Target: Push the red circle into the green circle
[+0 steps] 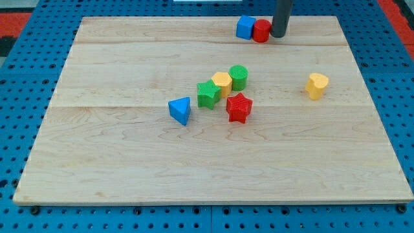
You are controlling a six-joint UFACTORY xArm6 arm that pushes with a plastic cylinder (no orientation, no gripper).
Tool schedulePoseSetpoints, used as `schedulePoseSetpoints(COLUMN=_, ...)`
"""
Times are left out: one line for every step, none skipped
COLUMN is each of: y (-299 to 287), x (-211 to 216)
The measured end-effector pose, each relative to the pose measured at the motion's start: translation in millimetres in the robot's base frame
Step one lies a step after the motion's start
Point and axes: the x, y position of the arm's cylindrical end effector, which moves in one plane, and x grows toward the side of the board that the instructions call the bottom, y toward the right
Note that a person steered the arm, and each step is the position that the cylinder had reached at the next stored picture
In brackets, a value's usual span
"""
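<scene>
The red circle point(261, 30) stands near the view's top edge of the wooden board, touching a blue block point(245, 27) on its left. My tip point(278, 35) is right next to the red circle, on its right side. The green circle point(239, 77) stands lower down near the board's middle, touching a yellow block point(222, 83).
A green star point(207, 94) sits left of the yellow block, a red star point(239, 107) just below it. A blue triangle point(180, 110) lies further left. A yellow block point(317, 85) stands alone at the right. The wooden board point(129, 168) lies on a blue pegboard.
</scene>
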Motion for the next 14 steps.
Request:
schedulePoseSetpoints(y=67, x=-6)
schedulePoseSetpoints(y=28, x=-36)
schedulePoseSetpoints(y=-42, x=-22)
schedulePoseSetpoints(y=-51, x=30)
schedulePoseSetpoints(y=-60, x=70)
schedulePoseSetpoints(y=-12, x=54)
schedulePoseSetpoints(y=-39, x=70)
schedulePoseSetpoints(y=-87, x=78)
schedulePoseSetpoints(y=-117, x=93)
schedulePoseSetpoints(y=-134, x=79)
schedulePoseSetpoints(y=-71, x=73)
schedulePoseSetpoints(y=-51, x=105)
schedulePoseSetpoints(y=-49, x=144)
schedulePoseSetpoints(y=-66, x=149)
